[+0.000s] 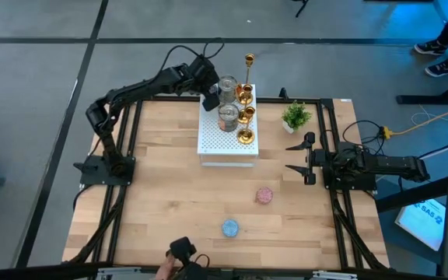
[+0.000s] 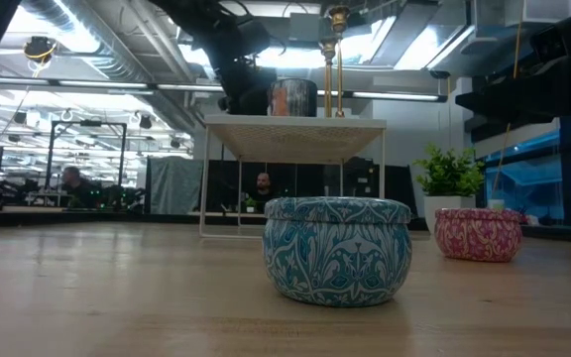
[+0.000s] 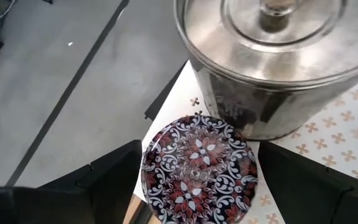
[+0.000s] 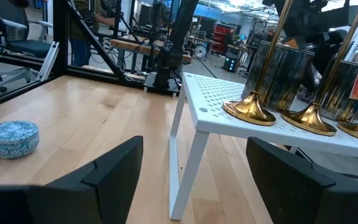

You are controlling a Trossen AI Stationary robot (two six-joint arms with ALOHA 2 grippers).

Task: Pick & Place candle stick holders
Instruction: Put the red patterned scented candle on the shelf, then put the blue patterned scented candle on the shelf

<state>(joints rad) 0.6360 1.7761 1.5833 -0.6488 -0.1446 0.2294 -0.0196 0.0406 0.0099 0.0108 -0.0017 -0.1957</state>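
The white perforated box (image 1: 228,144) stands at the table's far middle. On it are two silvery cups (image 1: 228,87) (image 1: 228,117), three tall thin gold holders (image 1: 249,62). My left gripper (image 1: 208,99) is at the box's far left corner, open over a small dark round tin with a red-and-white flower pattern (image 3: 197,168), next to a silvery cup (image 3: 272,62). My right gripper (image 1: 298,158) is open and empty at the table's right side. A pink tin (image 1: 264,194) and a blue tin (image 1: 230,228) rest on the table. My left gripper is open over the dark tin, coming from above. The tin's patterned top faces up and it sits level over the box's corner. I cannot tell whether it rests on the box or is just above it.
A small green potted plant (image 1: 295,117) stands right of the box. In the low view the blue tin (image 2: 337,248) is near and the pink tin (image 2: 478,233) farther right. People show in the room behind the table. The near left of the table is bare wood.
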